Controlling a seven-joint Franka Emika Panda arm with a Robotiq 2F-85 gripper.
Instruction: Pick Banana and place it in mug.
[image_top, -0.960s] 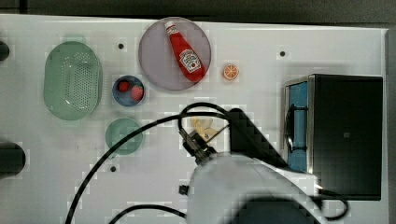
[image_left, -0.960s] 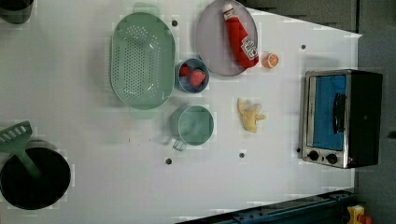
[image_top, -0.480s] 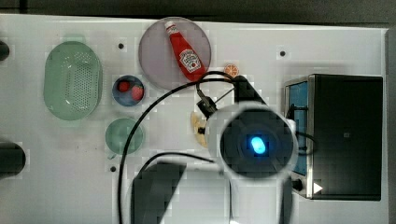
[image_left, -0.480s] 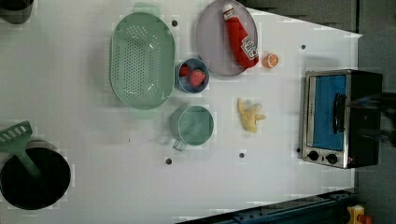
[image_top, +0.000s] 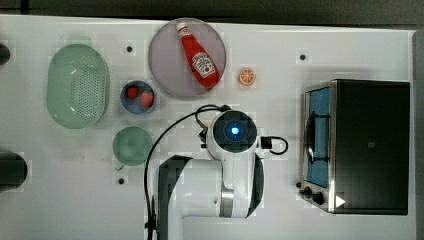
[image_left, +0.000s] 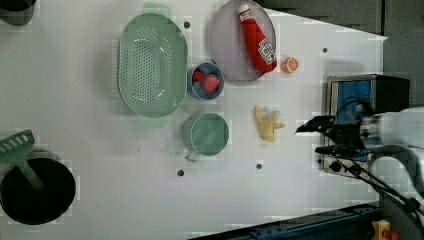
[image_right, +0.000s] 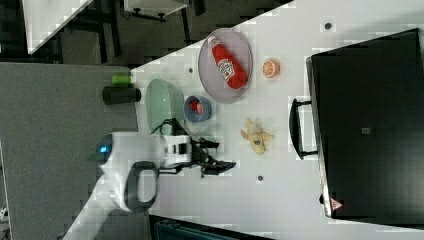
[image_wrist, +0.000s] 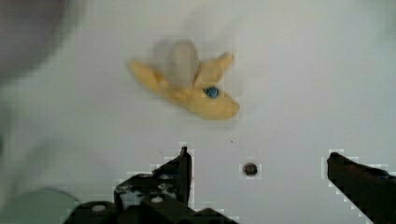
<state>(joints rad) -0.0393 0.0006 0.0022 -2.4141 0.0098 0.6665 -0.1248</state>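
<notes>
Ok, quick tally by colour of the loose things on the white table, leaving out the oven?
Green: 3 (colander, mug, spatula)
Red: 3 (ketchup bottle, two strawberries)
Blue: 1 (bowl)
Yellow: 1 (banana)
Orange: 1 (orange slice)
Grey: 1 (plate)
Black: 2 (pot, cup)
Total: 12

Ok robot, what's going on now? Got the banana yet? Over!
Gripper open, empty, above the table. Banana lying on the table, not yet grasped. Mug empty, beside the banana. Nothing between them.
</notes>
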